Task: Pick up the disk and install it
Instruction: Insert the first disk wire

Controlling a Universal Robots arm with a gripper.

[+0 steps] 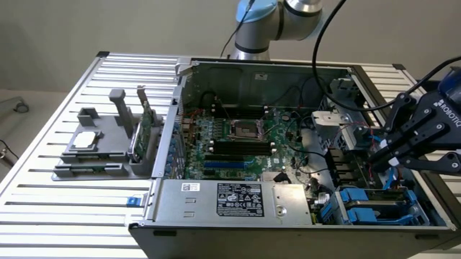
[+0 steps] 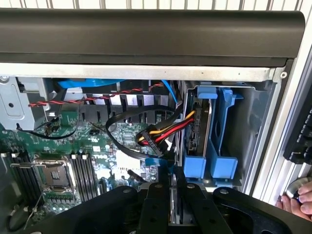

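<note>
The disk (image 2: 198, 134) stands on edge in the drive bay at the corner of the open computer case, held in its blue carrier, with red-yellow and black cables plugged in beside it. In the exterior view the disk (image 1: 380, 204) in its blue frame lies at the case's near right corner. My black gripper (image 1: 379, 159) hovers above that bay, a little toward the case's middle. In the wrist view the gripper (image 2: 173, 197) has its fingers drawn close together, leaving only a thin slit. I seem to have a thin cable held between them.
The case's motherboard (image 1: 238, 140) and power supply (image 1: 230, 199) fill the case to the exterior view's left of the bay. A grey fixture (image 1: 101, 151) on the slatted table holds a small silver chip and a green card. A person's hand (image 2: 298, 199) rests beyond the case wall.
</note>
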